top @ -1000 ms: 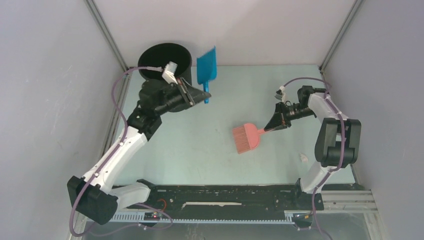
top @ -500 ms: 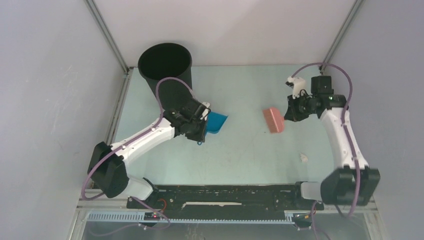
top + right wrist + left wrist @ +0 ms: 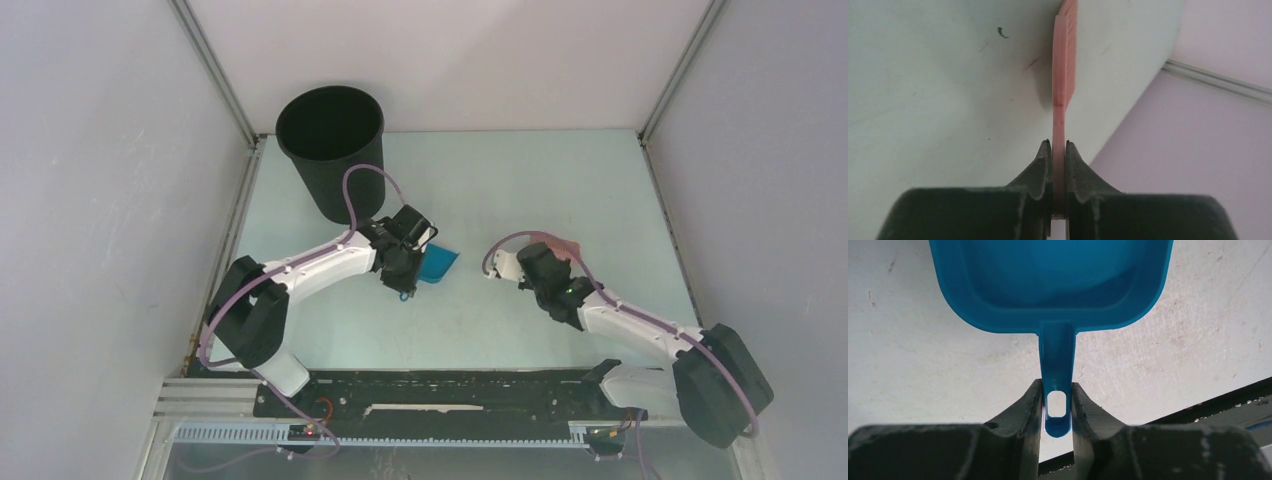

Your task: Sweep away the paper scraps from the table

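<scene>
My left gripper [image 3: 408,275] [image 3: 1056,387] is shut on the handle end of the blue dustpan [image 3: 440,263] [image 3: 1048,280], which lies left of centre on the pale green table [image 3: 500,180] and looks empty. The right gripper [image 3: 552,256] [image 3: 1058,142] is shut on the thin handle of the pink brush [image 3: 565,243] [image 3: 1065,60], seen edge-on over the table right of centre. No paper scraps show in the top view. The right wrist view shows a tiny green fleck [image 3: 1002,33] on the table; I cannot tell whether it is a scrap.
A tall black bin [image 3: 330,140] stands at the table's back left corner, just behind the left arm. Grey walls with metal rails [image 3: 665,95] close in the table's sides and back. The arms' black base rail [image 3: 450,395] runs along the near edge.
The left arm has carried the dustpan from beside the bin down to the table near the middle. The right arm has swung the brush out to the back right, then inward toward the centre.
</scene>
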{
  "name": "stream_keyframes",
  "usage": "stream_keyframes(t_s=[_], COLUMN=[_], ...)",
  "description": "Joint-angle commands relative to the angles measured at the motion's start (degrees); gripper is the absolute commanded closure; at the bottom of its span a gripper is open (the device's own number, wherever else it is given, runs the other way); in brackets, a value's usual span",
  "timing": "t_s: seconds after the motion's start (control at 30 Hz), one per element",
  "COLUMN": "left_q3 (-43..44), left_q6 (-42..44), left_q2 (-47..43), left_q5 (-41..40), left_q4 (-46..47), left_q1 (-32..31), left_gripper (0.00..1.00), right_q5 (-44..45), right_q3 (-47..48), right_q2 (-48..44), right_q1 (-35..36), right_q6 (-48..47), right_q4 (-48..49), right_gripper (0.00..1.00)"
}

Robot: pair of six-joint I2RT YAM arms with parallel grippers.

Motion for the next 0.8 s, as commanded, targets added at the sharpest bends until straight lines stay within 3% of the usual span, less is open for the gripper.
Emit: stream_keyframes(t_s=[0.0,0.13,0.2,0.43,0.63,0.67,0.7,0.73,0.77], left_q3=[-0.06,-0.46,-0.44,-0.35,0.73,1.55,2.34,3.02,3.53], left_q6=[0.71,0.63,0.49,0.27,1.42,2.0,2.79,3.64,4.63], left_q2=[0.78,1.54,2.08,-0.69,-10.71,-12.24,-13.64,-15.19,-16.74], left_q5=[1.08,0.88,1.35,1.72,-2.55,-3.29,-4.68,-6.48,-8.41], left_q4=[2.66,3.35,3.75,4.36,2.77,2.22,1.75,1.42,1.31], left_q1=[-0.28,-0.27,-0.28,-0.27,-0.29,-0.24,-0.28,-0.25,-0.28], left_gripper=[0.71,0.65,0.63,0.61,0.58,0.54,0.4,0.13,0.02], right_q5=[12.8,1.45,-6.77,-26.59,-43.92,-45.13,-45.37,-45.19,-44.34], right_q3=[0.24,6.09,9.16,15.33,21.14,21.29,21.36,21.3,20.97], right_q2=[0.64,-1.99,-2.93,-2.61,-6.36,-7.01,-7.45,-7.65,-7.51], right_q1=[4.67,6.31,6.02,2.84,-11.52,-13.61,-15.61,-17.26,-18.86], right_q6=[-1.62,11.77,16.72,23.99,28.85,29.87,31.23,32.92,35.65], right_q4=[11.58,-6.86,-15.09,-30.21,-27.44,-25.26,-22.94,-20.44,-17.29], right_gripper=[0.92,0.64,0.55,0.42,0.35,0.28,0.2,0.07,0.01])
